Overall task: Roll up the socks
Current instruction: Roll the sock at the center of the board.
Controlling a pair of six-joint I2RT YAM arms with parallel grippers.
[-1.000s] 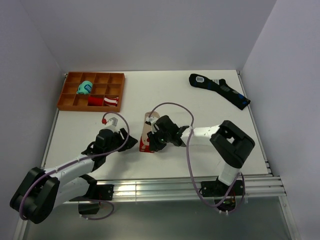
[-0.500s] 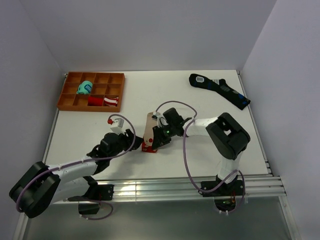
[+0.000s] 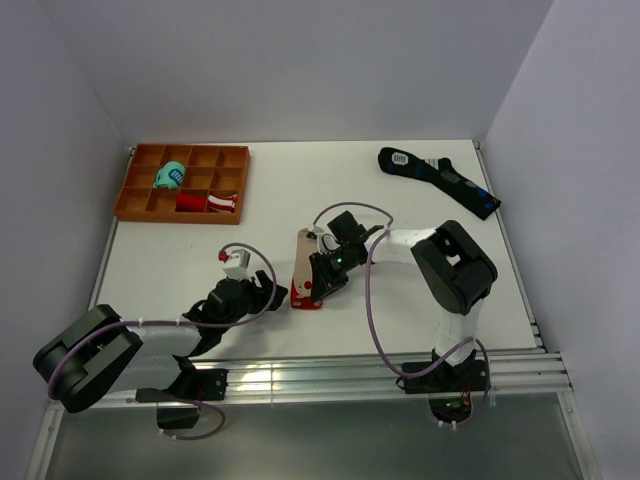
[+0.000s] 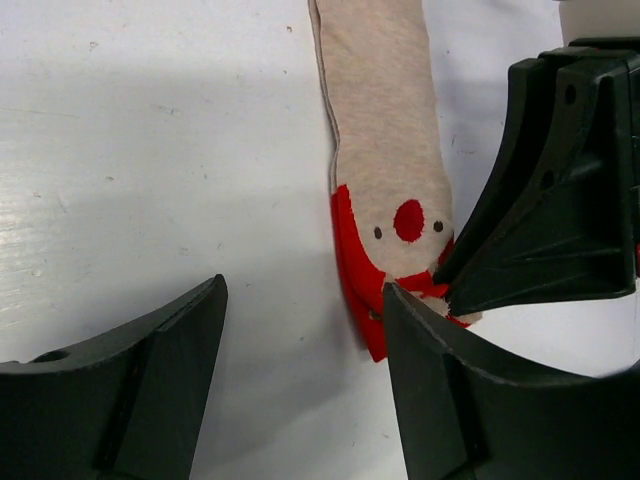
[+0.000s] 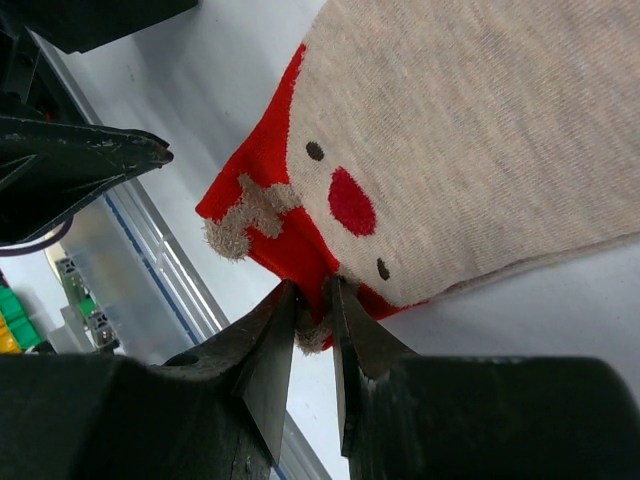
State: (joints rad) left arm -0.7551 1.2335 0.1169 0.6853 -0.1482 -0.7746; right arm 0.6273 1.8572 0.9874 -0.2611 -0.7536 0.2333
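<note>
The socks (image 3: 302, 258) lie flat near the middle of the table, a tan pair with a red end (image 3: 305, 296) toward the arms. My right gripper (image 3: 322, 287) is shut on that red end; in the right wrist view its jaws (image 5: 315, 300) pinch the red fabric and a fuzzy tan tuft of the socks (image 5: 480, 130). My left gripper (image 3: 272, 294) stands open and empty just left of the red end. In the left wrist view the left gripper (image 4: 303, 290) has bare table between its fingers, its right finger beside the socks (image 4: 385, 130) and facing the right gripper (image 4: 545, 230).
An orange compartment tray (image 3: 140, 200) at the back left holds a teal bundle (image 3: 170, 177) and a red-and-white bundle (image 3: 208, 202). A long black sock (image 3: 440, 180) lies at the back right. Metal rails (image 3: 350, 375) run along the near table edge.
My left gripper has dropped lower beside the red end and its jaws have widened after narrowing. The right gripper has shifted slightly with the red end, and the socks now lie straighter.
</note>
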